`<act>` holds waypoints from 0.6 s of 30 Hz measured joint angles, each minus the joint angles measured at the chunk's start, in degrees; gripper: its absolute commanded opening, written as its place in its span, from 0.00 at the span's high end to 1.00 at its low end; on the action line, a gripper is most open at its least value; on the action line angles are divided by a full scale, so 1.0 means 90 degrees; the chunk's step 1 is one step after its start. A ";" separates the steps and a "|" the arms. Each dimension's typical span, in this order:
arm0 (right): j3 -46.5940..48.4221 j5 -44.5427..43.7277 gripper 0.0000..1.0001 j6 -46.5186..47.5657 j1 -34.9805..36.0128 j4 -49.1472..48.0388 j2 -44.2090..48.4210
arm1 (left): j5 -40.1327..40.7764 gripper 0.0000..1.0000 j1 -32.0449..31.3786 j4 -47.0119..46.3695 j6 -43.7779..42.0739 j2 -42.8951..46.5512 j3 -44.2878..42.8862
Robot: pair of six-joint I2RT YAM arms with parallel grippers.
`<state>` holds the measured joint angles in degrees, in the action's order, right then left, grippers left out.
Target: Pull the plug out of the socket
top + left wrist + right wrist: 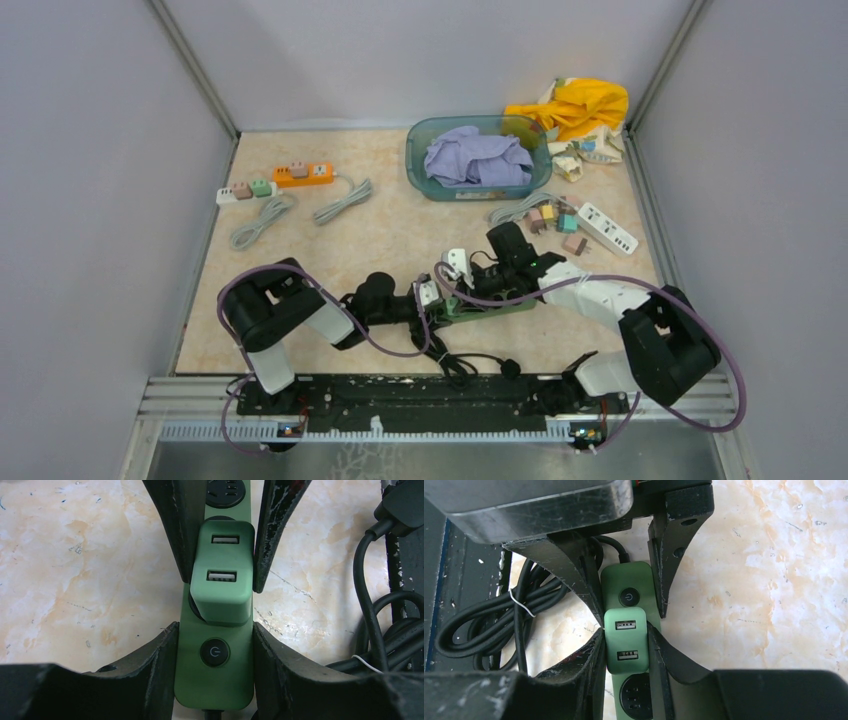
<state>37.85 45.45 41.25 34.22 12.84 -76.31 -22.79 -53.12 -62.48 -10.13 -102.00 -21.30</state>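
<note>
Green plug (626,630), seated in the power strip (215,692), is clamped by the right gripper (625,641); the left gripper (214,640) pins the strip's switch end. Next probably needs a straight pull off.

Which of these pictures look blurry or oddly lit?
Top external view: even, soft light, walls splaying outward. Left wrist view: green USB plug crisp, near jaws dark, soft. Right wrist view: green power strip sharp, grey housing at top blurred.

Coiled black cable (400,640) crowds the power strip (215,680) nearside; open tabletop (75,580) lies beyond.
</note>
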 measured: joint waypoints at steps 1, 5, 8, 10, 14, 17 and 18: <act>0.0000 -0.0015 1.00 -0.0022 -0.0019 0.0000 0.0005 | -0.0002 0.98 0.0000 0.0000 0.0000 0.0000 0.0000; 0.0000 0.0027 1.00 0.0017 -0.0104 0.0019 0.0010 | 0.0005 0.98 0.0000 -0.0005 -0.0002 0.0000 -0.0007; 0.0000 0.0146 1.00 0.0129 -0.0158 0.0073 0.0024 | 0.0005 0.98 0.0000 -0.0010 -0.0002 0.0000 -0.0024; 0.0000 0.0236 1.00 0.0245 -0.0192 0.0131 0.0034 | 0.0000 0.98 0.0000 -0.0012 -0.0002 0.0000 -0.0029; 0.0000 0.0391 1.00 0.0430 -0.0226 0.0226 0.0058 | -0.0002 0.98 0.0000 -0.0022 0.0000 0.0000 -0.0036; -0.0010 0.0374 1.00 0.0374 -0.0170 0.0153 0.0058 | -0.0002 0.98 0.0000 -0.0017 0.0002 0.0000 -0.0036; -0.0044 0.0345 1.00 0.0308 -0.0143 0.0063 0.0061 | -0.0005 0.98 0.0000 -0.0007 0.0002 0.0000 -0.0036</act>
<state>37.45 48.56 44.03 32.93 13.41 -75.77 -22.83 -53.12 -62.54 -10.11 -102.00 -21.63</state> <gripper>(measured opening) 0.308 0.556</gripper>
